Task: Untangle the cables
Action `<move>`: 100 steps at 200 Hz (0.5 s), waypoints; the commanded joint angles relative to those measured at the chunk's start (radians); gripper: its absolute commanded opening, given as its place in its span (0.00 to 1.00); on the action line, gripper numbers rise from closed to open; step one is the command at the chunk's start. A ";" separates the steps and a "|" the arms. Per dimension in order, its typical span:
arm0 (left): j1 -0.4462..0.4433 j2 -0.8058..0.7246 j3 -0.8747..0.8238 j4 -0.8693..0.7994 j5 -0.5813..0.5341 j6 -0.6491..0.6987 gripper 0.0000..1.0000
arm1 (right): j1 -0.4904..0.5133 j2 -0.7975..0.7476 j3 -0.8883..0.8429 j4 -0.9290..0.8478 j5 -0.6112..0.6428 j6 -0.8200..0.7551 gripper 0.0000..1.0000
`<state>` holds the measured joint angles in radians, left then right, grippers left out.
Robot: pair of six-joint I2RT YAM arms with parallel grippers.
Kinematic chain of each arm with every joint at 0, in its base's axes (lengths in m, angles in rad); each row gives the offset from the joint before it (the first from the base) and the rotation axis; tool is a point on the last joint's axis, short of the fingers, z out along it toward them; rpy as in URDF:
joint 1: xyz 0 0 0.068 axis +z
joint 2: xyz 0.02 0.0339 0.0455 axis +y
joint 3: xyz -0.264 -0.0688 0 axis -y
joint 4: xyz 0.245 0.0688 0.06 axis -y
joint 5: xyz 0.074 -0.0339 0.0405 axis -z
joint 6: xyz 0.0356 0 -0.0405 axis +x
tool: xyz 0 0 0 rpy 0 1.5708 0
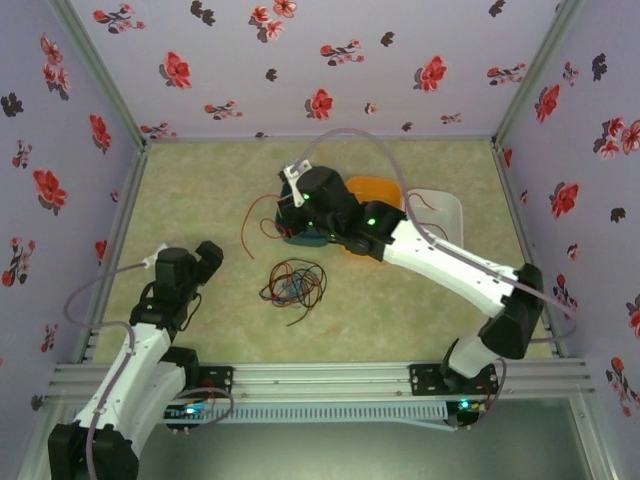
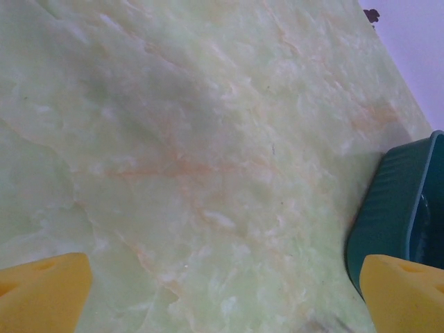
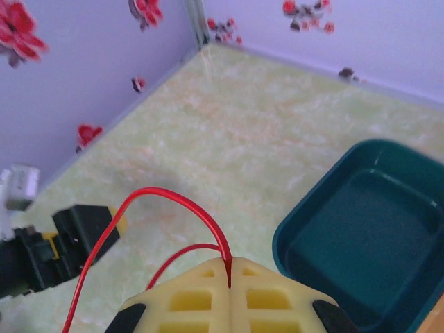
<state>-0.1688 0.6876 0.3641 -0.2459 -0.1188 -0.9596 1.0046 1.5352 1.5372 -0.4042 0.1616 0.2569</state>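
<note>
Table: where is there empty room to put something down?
Bare table lies far left, between the red cable and the wall. Crowded: cable tangle mid-table, then teal tray, orange tray and white tray behind it.

Pale green marbled table [image 1: 200, 190], dark teal square tray [image 3: 361, 229] near its middle, orange tray [image 1: 375, 190] beside it, white tray [image 1: 445, 205] toward the right edge, lilac floral walls [image 1: 300, 70].

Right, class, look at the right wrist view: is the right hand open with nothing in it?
No: the right hand is shut, pinching a red cable that loops out in front of it.
</note>
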 commanded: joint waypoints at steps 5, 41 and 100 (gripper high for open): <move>0.009 -0.002 -0.016 0.034 0.007 -0.005 1.00 | 0.006 -0.094 -0.018 0.065 0.078 -0.041 0.00; 0.010 -0.002 -0.014 0.037 0.018 0.001 1.00 | 0.005 -0.178 -0.047 0.060 0.225 -0.073 0.00; 0.010 0.022 0.004 0.068 0.058 0.037 1.00 | -0.030 -0.317 -0.166 0.011 0.472 -0.069 0.00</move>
<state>-0.1669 0.6987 0.3588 -0.2111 -0.0872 -0.9573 0.9981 1.2797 1.4200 -0.3687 0.4812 0.1928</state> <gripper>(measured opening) 0.996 0.061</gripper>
